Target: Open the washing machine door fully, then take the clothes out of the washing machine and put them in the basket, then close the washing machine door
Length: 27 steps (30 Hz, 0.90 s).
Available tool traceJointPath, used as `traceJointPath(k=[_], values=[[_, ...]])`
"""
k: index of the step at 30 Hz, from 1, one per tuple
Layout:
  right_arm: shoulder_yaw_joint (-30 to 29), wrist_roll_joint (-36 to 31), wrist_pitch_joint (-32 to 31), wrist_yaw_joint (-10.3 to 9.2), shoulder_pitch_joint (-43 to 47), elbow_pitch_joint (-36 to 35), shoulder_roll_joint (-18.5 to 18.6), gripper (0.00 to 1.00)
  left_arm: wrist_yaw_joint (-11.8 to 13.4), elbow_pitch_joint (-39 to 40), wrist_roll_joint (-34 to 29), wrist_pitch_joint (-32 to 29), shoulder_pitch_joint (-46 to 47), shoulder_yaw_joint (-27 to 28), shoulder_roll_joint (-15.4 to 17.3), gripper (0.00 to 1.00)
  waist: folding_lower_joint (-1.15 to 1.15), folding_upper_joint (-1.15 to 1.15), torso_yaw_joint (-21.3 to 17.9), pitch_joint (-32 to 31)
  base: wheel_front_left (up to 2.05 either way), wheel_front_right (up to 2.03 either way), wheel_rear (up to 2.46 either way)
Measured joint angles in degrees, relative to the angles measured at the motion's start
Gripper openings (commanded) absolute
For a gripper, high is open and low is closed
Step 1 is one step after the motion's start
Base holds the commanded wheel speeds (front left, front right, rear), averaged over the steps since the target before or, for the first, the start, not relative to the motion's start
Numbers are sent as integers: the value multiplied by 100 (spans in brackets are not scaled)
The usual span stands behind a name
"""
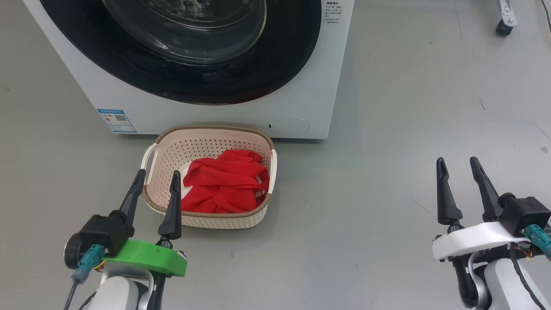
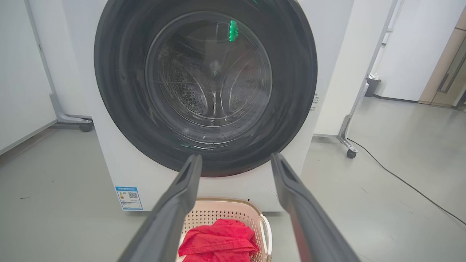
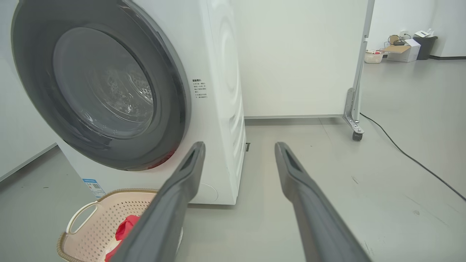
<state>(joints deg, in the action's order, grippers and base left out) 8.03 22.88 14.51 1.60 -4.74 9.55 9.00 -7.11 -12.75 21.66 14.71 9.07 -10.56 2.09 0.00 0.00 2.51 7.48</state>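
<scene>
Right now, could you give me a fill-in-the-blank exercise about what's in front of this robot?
1. The soft fabric clothes in the cream perforated plastic basket are bright ____.
2. The round black-rimmed glass washing machine door is ____.
3. The basket stands on the grey floor in ____ of the big white washing machine.
4. The left gripper and right gripper, both open, hold ____.
Missing words: red; closed; front; nothing.

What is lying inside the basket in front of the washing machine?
Red clothes lie crumpled in the basket. They cover much of its floor, so anything beneath them cannot be seen.
</scene>
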Motion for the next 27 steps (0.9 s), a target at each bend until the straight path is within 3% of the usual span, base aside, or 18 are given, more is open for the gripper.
traceJointPath(k=[27], values=[[-168, -186, 0, -15, 218, -261, -143, 100, 0, -154, -3, 0, -5, 114, -1, 100, 0, 0, -37, 43, 0, 0, 0]])
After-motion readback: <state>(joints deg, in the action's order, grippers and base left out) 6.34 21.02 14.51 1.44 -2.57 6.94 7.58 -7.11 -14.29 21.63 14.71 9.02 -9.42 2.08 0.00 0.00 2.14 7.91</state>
